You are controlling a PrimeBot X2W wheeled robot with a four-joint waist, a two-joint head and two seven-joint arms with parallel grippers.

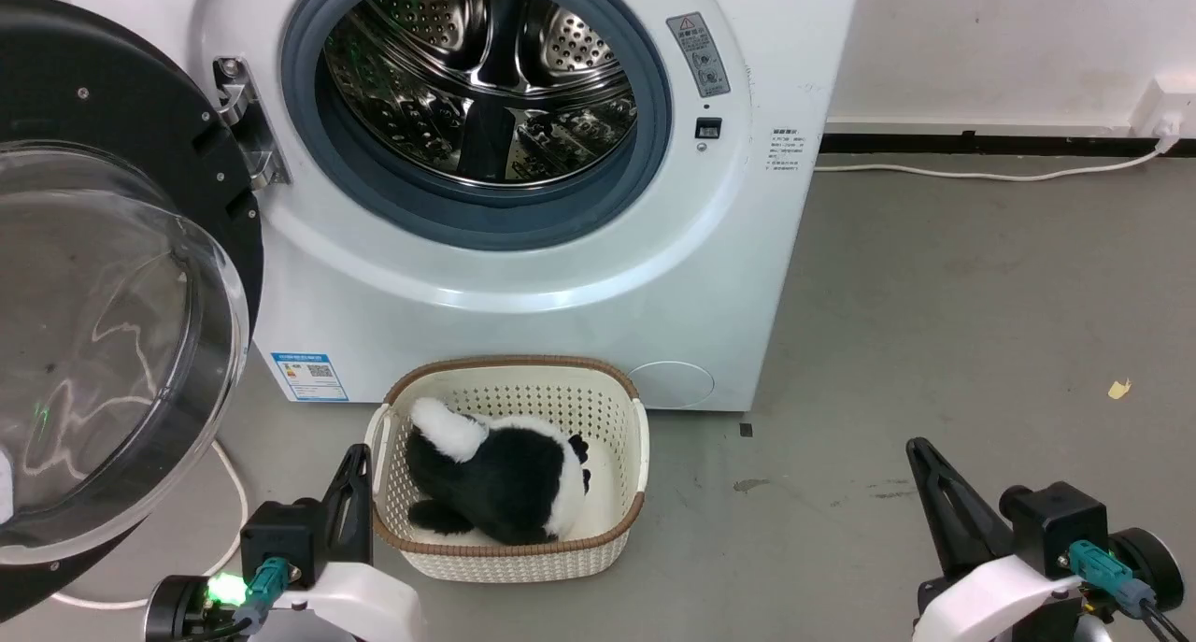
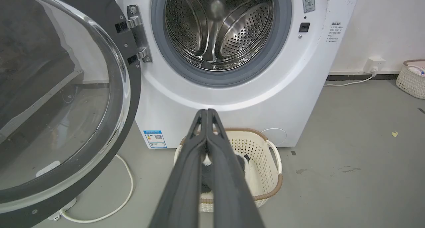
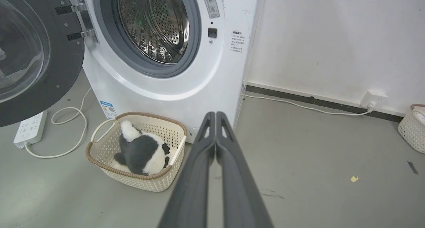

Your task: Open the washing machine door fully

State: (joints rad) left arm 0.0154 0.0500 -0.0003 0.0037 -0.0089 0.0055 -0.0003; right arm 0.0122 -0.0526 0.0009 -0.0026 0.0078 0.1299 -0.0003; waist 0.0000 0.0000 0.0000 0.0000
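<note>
Left gripper [image 1: 358, 452] is pinched shut w/ nothing in it, both long dark fingers flat together. It is held well above the grey floor [image 1: 934, 324], just beside the left corner of the cream perforated plastic basket w/ brown rim [image 1: 624, 528]. Right gripper [image 1: 918, 446] is the same deal: closed, empty, well apart on the other side of the basket over bare floor.

Going outward from the left one, the big round glossy black washing machine door w/ the bulging clear glass bowl [image 1: 103, 324] is up and to the left of it, near but not touching. It's swung out on the steel hinge [image 1: 245, 119] at the left side of the white front-load machine [image 1: 561, 296], and its inner side w/ the glass bowl faces the robot. Hinge axis runs vertical. The door's free edge is off past the left of the head view, so can't see it. The steel drum mouth w/ grey rubber ring [image 1: 476, 91] is fully uncovered.

So imo the left arm is the one for any more pushing, since it's way nearer. The right would have to cross the basket and the black-and-white panda plush [image 1: 505, 483] in it. Door looks pretty much wide open already tbh. Any swing left goes away from the drum mouth, left and back. Can't tell if it's at its stop.
</note>
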